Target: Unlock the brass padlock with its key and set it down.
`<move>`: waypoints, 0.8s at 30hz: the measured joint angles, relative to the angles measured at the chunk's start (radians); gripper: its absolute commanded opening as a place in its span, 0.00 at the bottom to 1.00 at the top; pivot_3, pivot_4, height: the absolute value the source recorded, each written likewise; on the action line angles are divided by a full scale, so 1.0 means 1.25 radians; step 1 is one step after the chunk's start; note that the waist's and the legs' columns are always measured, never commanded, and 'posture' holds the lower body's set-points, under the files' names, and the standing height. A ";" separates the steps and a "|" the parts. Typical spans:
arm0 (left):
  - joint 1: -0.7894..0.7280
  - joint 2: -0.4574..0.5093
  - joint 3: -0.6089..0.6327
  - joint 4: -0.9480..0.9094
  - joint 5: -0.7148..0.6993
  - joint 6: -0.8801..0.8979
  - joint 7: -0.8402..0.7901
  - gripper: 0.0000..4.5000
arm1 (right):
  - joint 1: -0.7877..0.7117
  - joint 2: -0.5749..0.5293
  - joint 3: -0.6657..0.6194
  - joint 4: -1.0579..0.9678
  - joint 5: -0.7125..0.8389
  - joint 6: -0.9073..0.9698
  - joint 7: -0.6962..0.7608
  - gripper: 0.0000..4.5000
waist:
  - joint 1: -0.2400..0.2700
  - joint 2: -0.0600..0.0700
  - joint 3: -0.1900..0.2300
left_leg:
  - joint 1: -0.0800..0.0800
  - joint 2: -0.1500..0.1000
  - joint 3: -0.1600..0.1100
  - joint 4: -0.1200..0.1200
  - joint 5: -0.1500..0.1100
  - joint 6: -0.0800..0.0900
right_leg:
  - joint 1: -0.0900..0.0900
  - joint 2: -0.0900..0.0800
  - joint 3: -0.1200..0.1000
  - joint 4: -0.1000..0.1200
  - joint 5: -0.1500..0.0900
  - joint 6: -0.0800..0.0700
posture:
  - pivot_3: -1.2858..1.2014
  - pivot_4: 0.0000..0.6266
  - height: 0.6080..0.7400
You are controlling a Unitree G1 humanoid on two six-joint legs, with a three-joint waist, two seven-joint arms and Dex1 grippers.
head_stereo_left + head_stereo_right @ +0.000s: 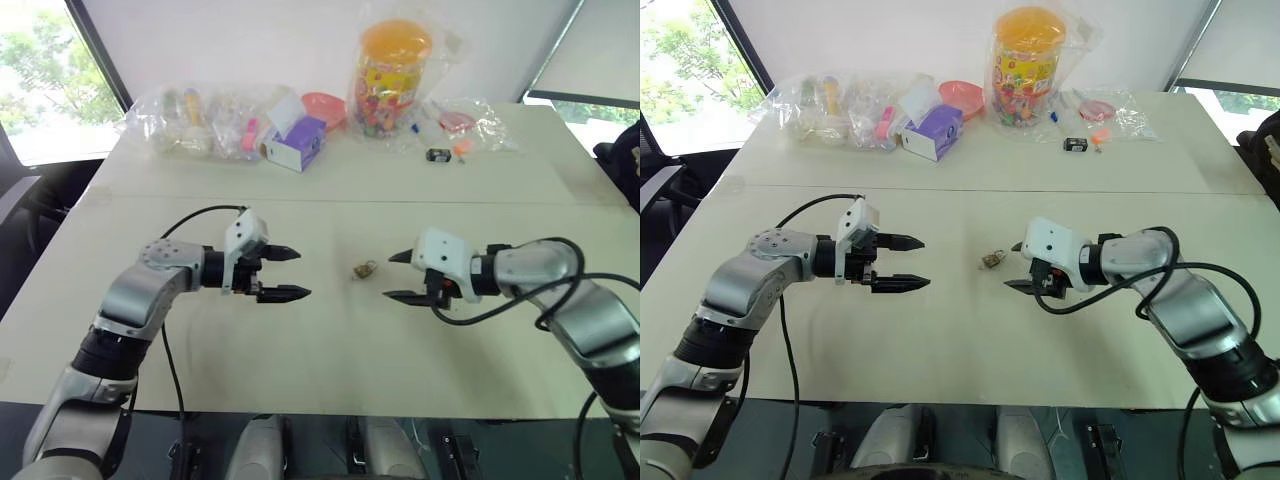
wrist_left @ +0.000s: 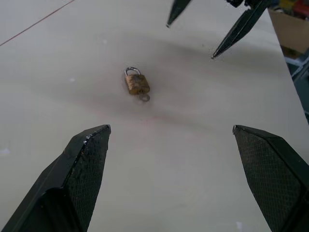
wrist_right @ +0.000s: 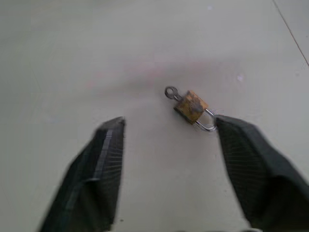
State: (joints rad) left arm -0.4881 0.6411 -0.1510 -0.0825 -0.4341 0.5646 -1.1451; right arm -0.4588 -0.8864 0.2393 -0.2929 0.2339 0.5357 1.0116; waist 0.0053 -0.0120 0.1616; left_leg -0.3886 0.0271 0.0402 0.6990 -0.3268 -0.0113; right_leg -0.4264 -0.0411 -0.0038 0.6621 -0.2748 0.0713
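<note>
Both black two-fingered hands, left hand (image 1: 291, 273) and right hand (image 1: 398, 277), are hovering spread wide over the pale bench (image 1: 320, 370), flanking the tiny golden-brass padlock (image 2: 137, 82) lying flat between them, its small silvery key (image 3: 171, 92) sticking out

The brass padlock (image 2: 137, 83) is a tiny thing, golden-brown body with some dull scuffed patches and a thin silvery shackle loop at one end. It's lying flat on the pale table (image 1: 330, 330), roughly in the middle of the near half, nothing touching it. The key (image 3: 171, 93) sticks out of the end opposite the shackle, just a little silvery ring-shaped head showing against the tabletop.
</note>
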 measured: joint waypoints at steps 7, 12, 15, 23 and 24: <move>0.006 0.018 0.013 -0.017 -0.002 0.010 0.012 0.95 | -0.107 0.103 0.066 0.210 -0.049 -0.086 0.067 0.98 | -0.001 0.000 0.000 | 0.000 0.000 0.001 0.000 0.000 0.000 | 0.000 -0.001 0.000 0.000 0.000 0.000 | 0.52 0.24 1.00; 0.004 0.019 0.014 -0.022 -0.001 0.014 0.025 0.95 | -0.190 0.170 0.093 0.390 -0.093 -0.170 0.101 0.98 | 0.000 0.000 0.000 | 0.000 0.000 0.001 0.000 0.000 0.000 | 0.000 -0.001 0.000 0.001 0.000 0.000 | 0.52 0.24 1.00; 0.004 0.018 0.015 -0.025 0.000 0.013 0.034 0.95 | -0.212 0.193 0.097 0.455 -0.113 -0.206 0.122 0.98 | 0.000 0.000 0.000 | 0.000 0.000 0.001 0.000 0.000 0.000 | 0.000 -0.001 0.000 0.001 0.000 0.000 | 0.52 0.24 1.00; 0.023 0.018 0.021 -0.049 -0.002 0.013 0.063 0.95 | -0.237 0.244 0.121 0.572 -0.163 -0.295 0.164 0.98 | -0.013 0.000 0.000 | 0.000 0.000 0.001 0.000 0.000 0.000 | -0.001 -0.002 0.000 0.001 0.000 0.000 | 0.52 0.24 1.00; 0.025 0.018 0.022 -0.052 -0.002 0.014 0.065 0.95 | -0.243 0.252 0.121 0.587 -0.169 -0.304 0.165 0.98 | -0.014 0.000 0.000 | 0.000 0.000 0.001 0.000 0.000 0.000 | -0.001 -0.003 0.000 0.001 0.000 0.000 | 0.52 0.24 1.00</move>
State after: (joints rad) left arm -0.4569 0.6642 -0.1241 -0.1471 -0.4370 0.5815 -1.0643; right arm -0.7626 -0.5720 0.3901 0.4405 0.0229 0.1560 1.2175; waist -0.0123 -0.0117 0.1618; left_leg -0.3885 0.0275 0.0418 0.6992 -0.3266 -0.0116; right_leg -0.4272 -0.0442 -0.0038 0.6639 -0.2747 0.0714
